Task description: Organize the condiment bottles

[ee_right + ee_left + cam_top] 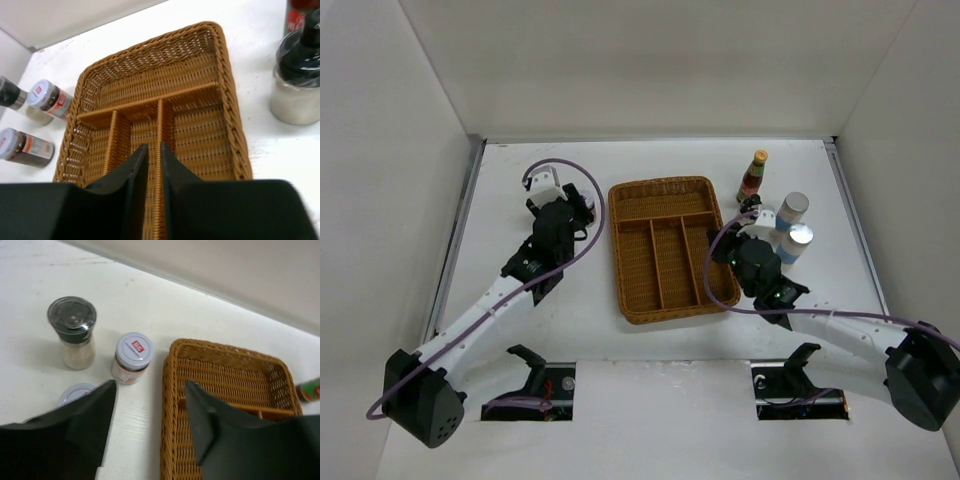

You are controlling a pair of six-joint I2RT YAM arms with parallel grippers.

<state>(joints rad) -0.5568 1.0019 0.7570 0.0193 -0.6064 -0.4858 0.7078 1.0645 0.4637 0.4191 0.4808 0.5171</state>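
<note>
Condiment bottles (793, 208), seven in all, stand in two groups on the white worktop (590, 325). All are outside the brown wicker divided tray (663, 184).

Left of the tray:
- clear shaker with a grey lid (72, 332), upright, pale contents
- short red-labelled jar with a white cap (132, 357), just beside the tray's rim
- second short jar (77, 392), partly hidden behind a finger of the left pincer

Right of the tray:
- slim red-sauce bottle with a yellow cap (753, 175), near the far corner
- two taller white-and-blue canisters with silver lids (798, 242), close together
- black-capped bottle with a clear body (297, 80), nearest the tray on that side (only the right wrist view shows it)

Left pincer (149, 390): fingers apart with nothing between them. It hangs over the jars, left of the tray's rim.

Right pincer (152, 147): fingers drawn almost together, only a thin slit showing, and gripping nothing. It points along the tray's long slots. In the top view its wrist sits between the tray's right rim and the canisters.
</note>
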